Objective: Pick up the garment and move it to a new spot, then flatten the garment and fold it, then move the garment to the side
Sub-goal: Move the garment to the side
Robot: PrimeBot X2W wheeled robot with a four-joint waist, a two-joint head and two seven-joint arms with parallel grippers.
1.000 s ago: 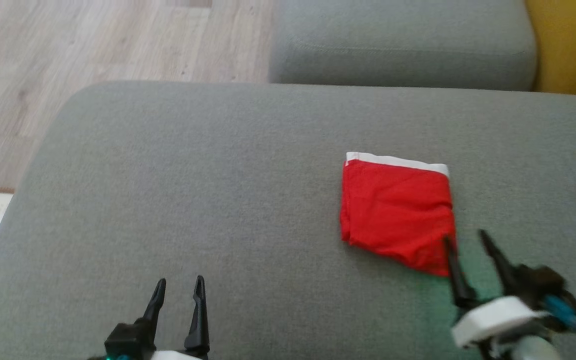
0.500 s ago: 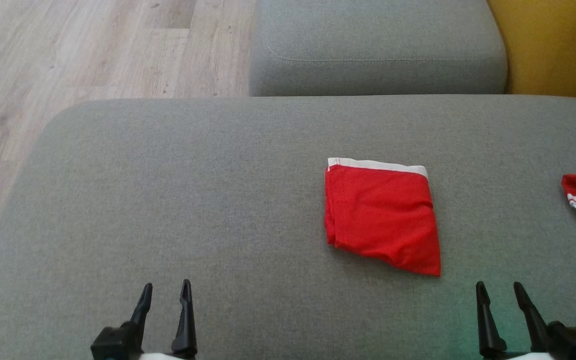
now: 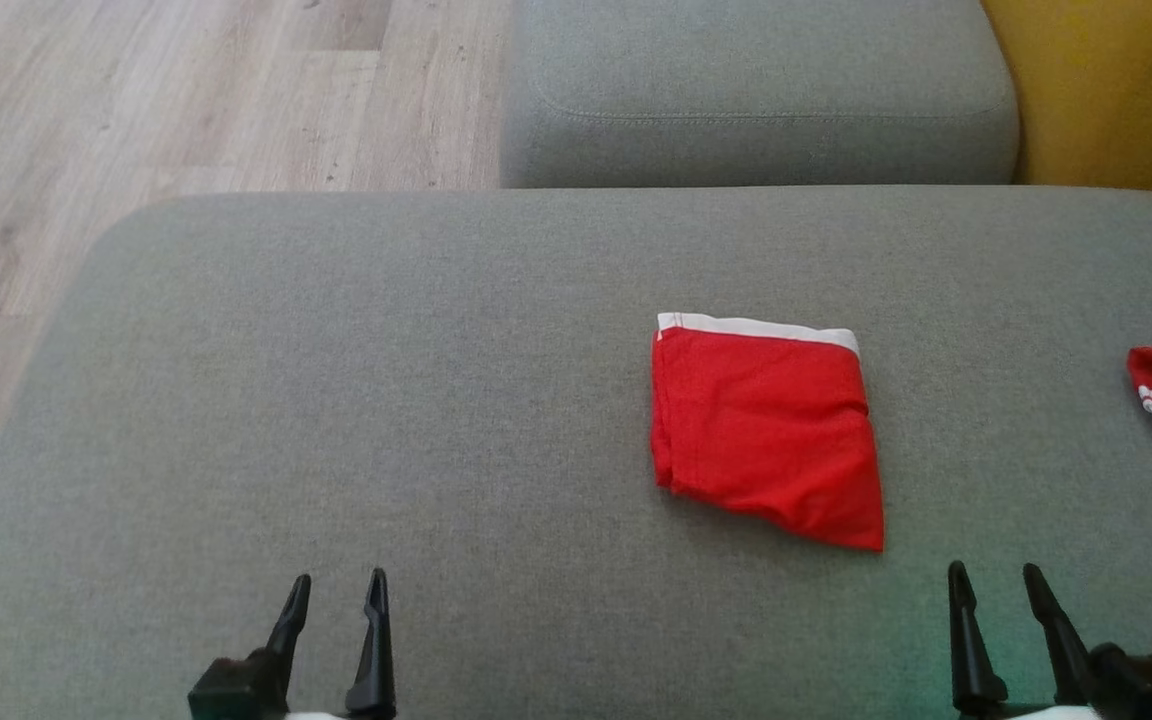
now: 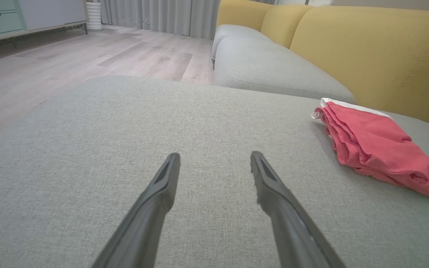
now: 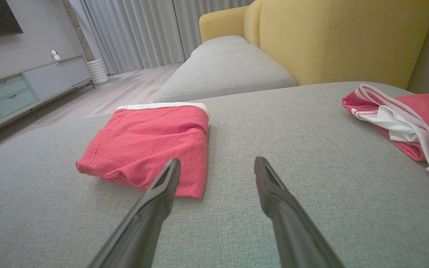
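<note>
R gripper [image 3: 993,567], a sec. ago at the near corner of the red garment [image 3: 764,435], has drawn back to rest, jaws apart & empty; L gripper [image 3: 338,576] likewise apart, idle. Garment lies folded on the grey cushion [image 3: 386,400], right of centre, clear of both grippers. Fold looks done, but not the move to the side, i.e. task not yet complete.

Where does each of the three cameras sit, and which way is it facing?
Head view: high, looking down on the grey cushion; left gripper and right gripper at the bottom edge.
Left wrist view: low, along left gripper's fingers; folded red garment at right.
Right wrist view: low, along right gripper's fingers; garment at left.
Shared: all show the garment.
</note>
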